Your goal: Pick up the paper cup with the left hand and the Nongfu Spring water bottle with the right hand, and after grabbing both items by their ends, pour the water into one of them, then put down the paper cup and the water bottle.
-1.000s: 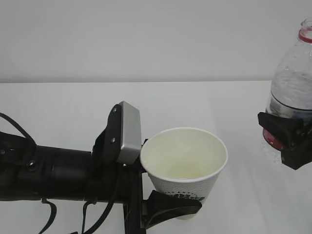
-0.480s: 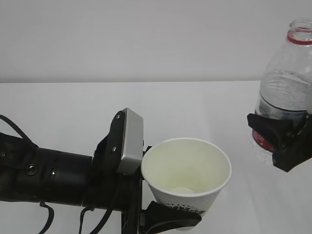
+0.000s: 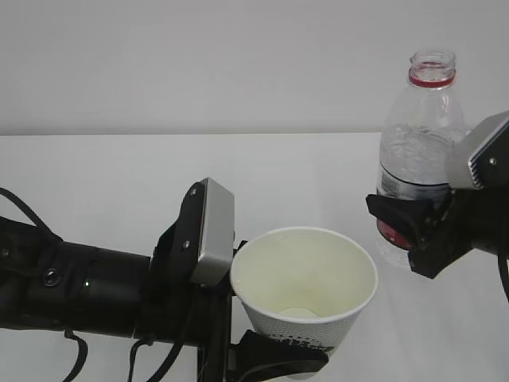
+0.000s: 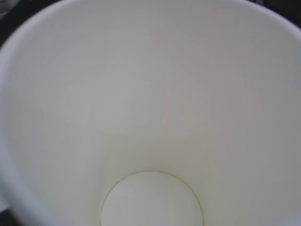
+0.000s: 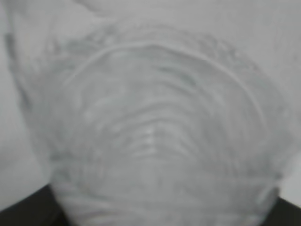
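The white paper cup (image 3: 306, 274) hangs above the table, mouth up and tilted slightly toward the camera. My left gripper (image 3: 274, 342) is shut on its lower part; one black finger (image 3: 278, 360) wraps the front, the other is hidden. The cup's cream inside (image 4: 150, 103) fills the left wrist view, round bottom showing. The Nongfu Spring water bottle (image 3: 417, 143) stands upright to the cup's right, uncapped, with a red neck ring. My right gripper (image 3: 409, 231) is shut round its red-labelled lower part. The blurred ribbed bottle wall (image 5: 155, 132) fills the right wrist view. The water is barely visible.
A white table (image 3: 119, 175) runs back to a pale wall (image 3: 199, 56). My left arm's black body (image 3: 79, 286), grey plate (image 3: 211, 231) and hanging cables take up the lower left. The right arm's grey plate (image 3: 489, 155) sits at the right edge.
My right gripper has carried the bottle leftward, from the right edge to just right of the cup. The cup has sunk slightly and tilted more toward the camera.
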Robot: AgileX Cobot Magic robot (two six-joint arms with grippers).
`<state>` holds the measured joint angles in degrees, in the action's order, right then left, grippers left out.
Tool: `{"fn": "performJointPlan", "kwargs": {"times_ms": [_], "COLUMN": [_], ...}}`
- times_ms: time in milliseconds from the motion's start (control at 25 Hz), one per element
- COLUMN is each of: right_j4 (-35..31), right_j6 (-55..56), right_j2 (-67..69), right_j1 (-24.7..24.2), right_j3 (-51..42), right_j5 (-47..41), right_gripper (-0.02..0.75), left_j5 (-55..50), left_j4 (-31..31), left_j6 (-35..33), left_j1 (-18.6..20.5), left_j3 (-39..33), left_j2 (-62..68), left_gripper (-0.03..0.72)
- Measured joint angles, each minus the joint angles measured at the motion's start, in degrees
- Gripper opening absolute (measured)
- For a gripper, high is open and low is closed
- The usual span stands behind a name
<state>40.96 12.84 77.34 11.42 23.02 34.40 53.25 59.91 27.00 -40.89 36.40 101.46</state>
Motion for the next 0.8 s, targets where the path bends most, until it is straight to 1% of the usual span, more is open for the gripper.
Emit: {"fn": "performJointPlan", "kwargs": {"times_ms": [200, 560, 800], "right_j4": [4.5, 7.3, 9.4], "right_j6": [0.0, 0.0, -3.1], "right_j2": [2.3, 2.6, 2.6], "right_j1": [0.0, 0.0, 0.0], "right_j3": [3.4, 5.3, 5.3], "right_j5": [1.4, 2.4, 3.8], "right_gripper": [0.459, 0.459, 0.459], "left_j5": [0.0, -0.1, -0.1], "left_j4": [0.0, 0.0, 0.0], "left_j6": [0.0, 0.0, 0.0], "left_j1": [0.0, 0.0, 0.0], "left_j3": [0.0, 0.0, 0.0], "left_j2": [0.0, 0.0, 0.0], "left_gripper": [0.499, 0.499, 0.499]}}
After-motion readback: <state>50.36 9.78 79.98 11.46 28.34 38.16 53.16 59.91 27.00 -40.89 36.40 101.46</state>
